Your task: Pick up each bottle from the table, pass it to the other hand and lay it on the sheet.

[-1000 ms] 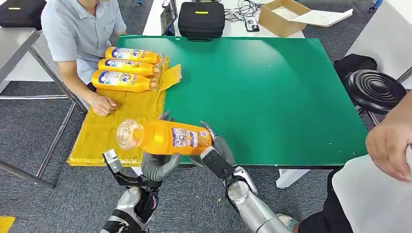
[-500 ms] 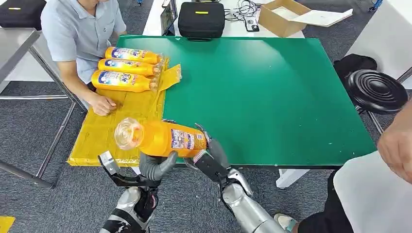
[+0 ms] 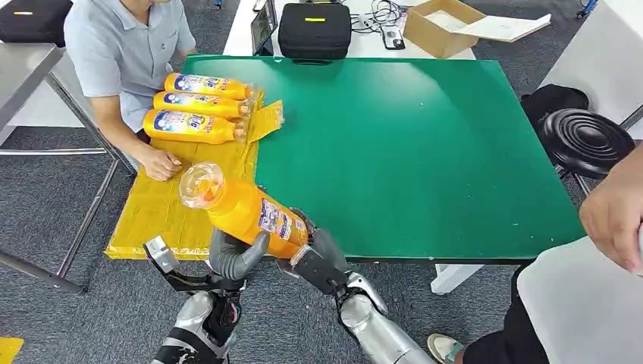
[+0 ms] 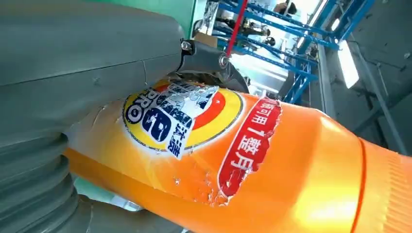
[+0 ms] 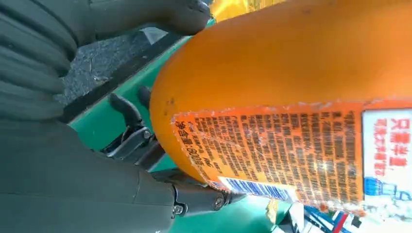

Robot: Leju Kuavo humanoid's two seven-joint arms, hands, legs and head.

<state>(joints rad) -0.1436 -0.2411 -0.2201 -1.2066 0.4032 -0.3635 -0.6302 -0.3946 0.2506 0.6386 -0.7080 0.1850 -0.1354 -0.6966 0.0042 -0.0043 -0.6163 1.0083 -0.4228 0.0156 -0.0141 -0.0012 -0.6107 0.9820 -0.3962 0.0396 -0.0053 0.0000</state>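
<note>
An orange bottle (image 3: 250, 212) hangs tilted over the table's near left corner, its clear cap end raised toward the yellow sheet (image 3: 155, 216). My left hand (image 3: 233, 256) cups its middle from below, thumb up along the side. My right hand (image 3: 318, 255) is open beside the base end. In the left wrist view a finger (image 4: 73, 53) lies across the label of the bottle (image 4: 272, 160). The right wrist view has the right hand (image 5: 63, 165) open beside the bottle's (image 5: 291, 63) base. Three more orange bottles (image 3: 196, 105) lie side by side on the sheet's far end.
A seated person rests a hand (image 3: 159, 163) on the sheet near the lying bottles. Another person's hand (image 3: 614, 220) is at the right edge. The green table (image 3: 425, 144) spreads to the right. A black case (image 3: 314, 30) and a cardboard box (image 3: 440, 26) sit beyond it; a black stool (image 3: 588, 140) stands right.
The bottle has shifted left and tipped, its cap end rising toward the sheet. Both hands moved left and nearer with it. The person's hand at the right drew back slightly.
</note>
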